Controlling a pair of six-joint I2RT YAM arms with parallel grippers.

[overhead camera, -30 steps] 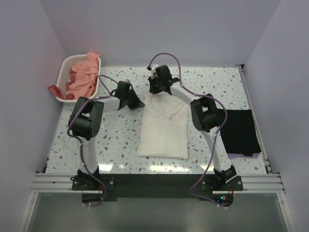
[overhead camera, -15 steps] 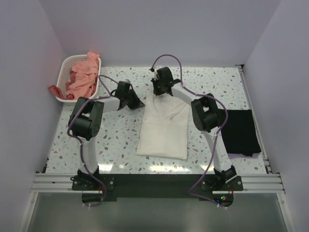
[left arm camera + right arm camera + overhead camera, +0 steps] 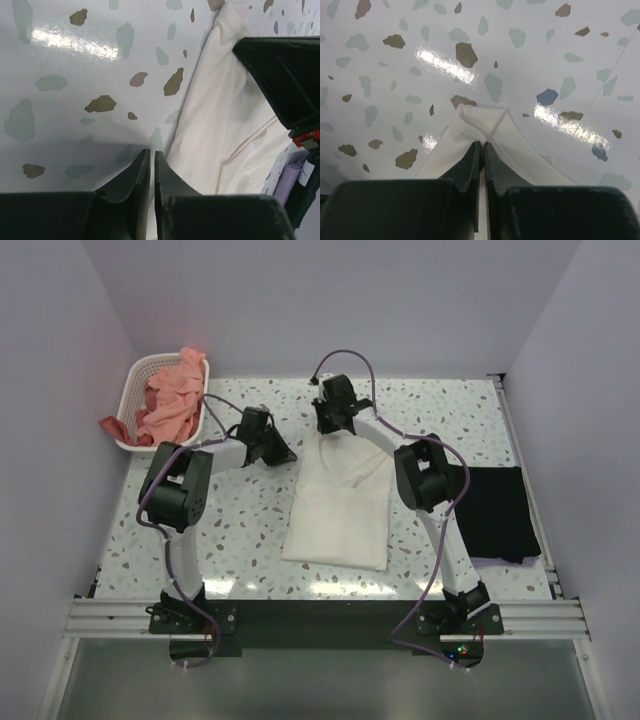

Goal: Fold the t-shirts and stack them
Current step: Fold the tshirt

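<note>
The cream-white t-shirt [image 3: 338, 505] lies folded into a long strip at the table's middle. My right gripper [image 3: 331, 426] is at its far end, shut on a bunched corner of the cloth [image 3: 485, 122], with the jaws [image 3: 482, 145] pressed together low over the table. My left gripper [image 3: 287, 453] is shut beside the shirt's far left edge [image 3: 220, 120]; I see no cloth between its fingertips [image 3: 152, 152]. The black t-shirt [image 3: 495, 510] lies folded at the right on top of a lilac one [image 3: 500, 563]. Salmon-pink t-shirts [image 3: 170, 400] fill the basket.
The white perforated basket [image 3: 140, 370] stands at the far left corner, with pink cloth hanging over its left side. The right arm's body [image 3: 285, 75] shows in the left wrist view, close over the shirt. Side walls enclose the speckled table [image 3: 240, 530].
My right gripper has shifted slightly right and back with the shirt's far end, drawing the cloth a little. The left arm has barely moved.
</note>
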